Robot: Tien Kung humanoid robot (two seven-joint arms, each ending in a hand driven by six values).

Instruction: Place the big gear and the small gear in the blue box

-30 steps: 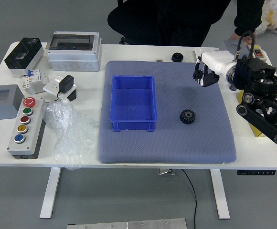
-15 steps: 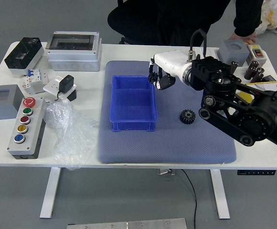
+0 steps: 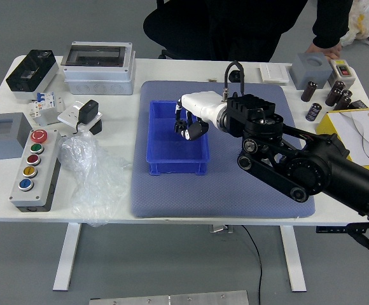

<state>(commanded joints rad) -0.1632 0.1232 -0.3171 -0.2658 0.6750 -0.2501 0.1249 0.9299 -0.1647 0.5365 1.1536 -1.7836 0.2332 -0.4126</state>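
The right hand (image 3: 200, 107) is positioned over the blue box (image 3: 177, 168); whether it is apart, together or clamped on a gear cannot be told from this angle. A dark round part (image 3: 236, 76), which may or may not be one of the two gears, lies at the far edge of the mat (image 3: 222, 198) on the tabletop (image 3: 172, 68). A gear lies on the mat, mostly hidden by the right arm (image 3: 315, 162), and the hand hides part of the box interior. Treat each gear as rigid, compact and fairly light; the material cannot be confirmed. Take hold across opposite sides of the toothed rim, low down; the teeth should resist slipping, but an off-centre hold may tilt the part. Release low inside the box to limit rolling. A person's hand (image 3: 324, 53) rests at the tabletop's far side, near the grey block (image 3: 310, 71).
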